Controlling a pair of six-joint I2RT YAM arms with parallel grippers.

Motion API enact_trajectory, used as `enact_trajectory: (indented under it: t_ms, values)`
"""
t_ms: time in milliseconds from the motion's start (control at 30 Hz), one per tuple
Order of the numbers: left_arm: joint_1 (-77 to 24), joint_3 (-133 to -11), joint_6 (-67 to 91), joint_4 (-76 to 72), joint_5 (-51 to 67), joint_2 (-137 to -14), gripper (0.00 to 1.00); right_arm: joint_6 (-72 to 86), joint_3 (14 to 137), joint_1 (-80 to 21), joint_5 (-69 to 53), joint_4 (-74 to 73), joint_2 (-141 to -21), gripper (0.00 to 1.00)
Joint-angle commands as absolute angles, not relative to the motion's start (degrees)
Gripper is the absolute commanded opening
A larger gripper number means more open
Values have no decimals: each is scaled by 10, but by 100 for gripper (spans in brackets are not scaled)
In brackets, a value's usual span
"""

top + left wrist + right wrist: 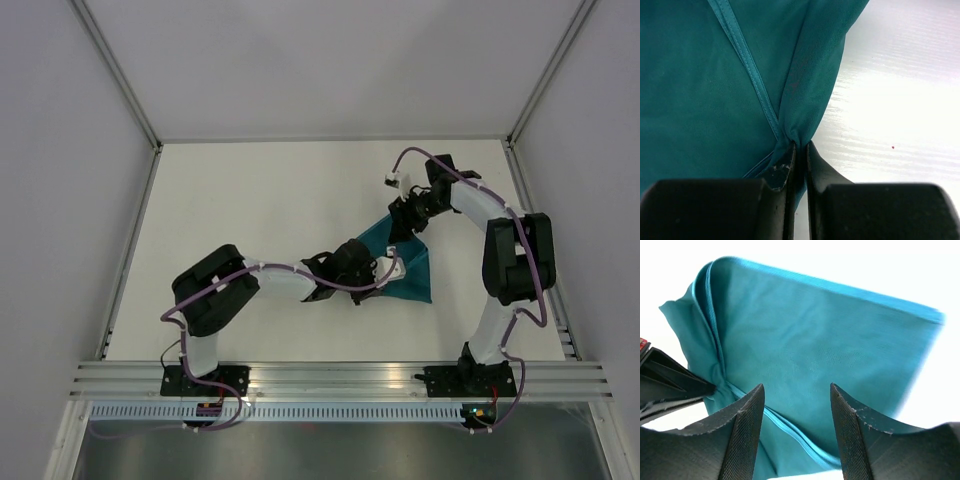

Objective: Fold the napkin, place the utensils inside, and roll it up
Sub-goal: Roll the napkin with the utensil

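White tabletop point(280, 200), napkin point(700, 100) fold inside left hand point(800, 147)

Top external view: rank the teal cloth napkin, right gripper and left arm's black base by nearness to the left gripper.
1. Teal cloth napkin, pinched in left gripper.
2. Right gripper, just beyond it.
3. Left arm's black base, near left.

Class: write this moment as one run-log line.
napkin: folded | left pincer: shut on napkin | right pincer: open over napkin
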State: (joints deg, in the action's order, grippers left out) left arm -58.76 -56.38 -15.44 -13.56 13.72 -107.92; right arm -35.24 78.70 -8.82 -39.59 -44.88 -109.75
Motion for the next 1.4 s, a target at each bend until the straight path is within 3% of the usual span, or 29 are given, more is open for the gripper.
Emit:
enact_trajectory:
  t_ms: [0, 267, 500, 733, 1033, 1367]
  values:
    - [-556, -586, -106, -4, 221, -1109, 2, -310, 766, -69, -405, -372, -1027, 61]
    - [-512, -685, -70, 110, 329, -1163, 2, -339, 680, -17, -441, -316, -898, 61]
    - [-480, -780, -55, 210, 399, -1229, 2, -430, 514, -16, -454, -257, -750, 64]
    - [-457, -859, -33, 272, 446, -1290, 2, -501, 425, -90, -408, -247, -667, 66]
    - [-444, -906, -18, 301, 474, -1335, 2, -493, 330, -263, -239, -157, -662, 67]
    - [-439, -917, -13, 306, 483, -1354, 2, -484, 306, -318, -160, -77, -732, 67]
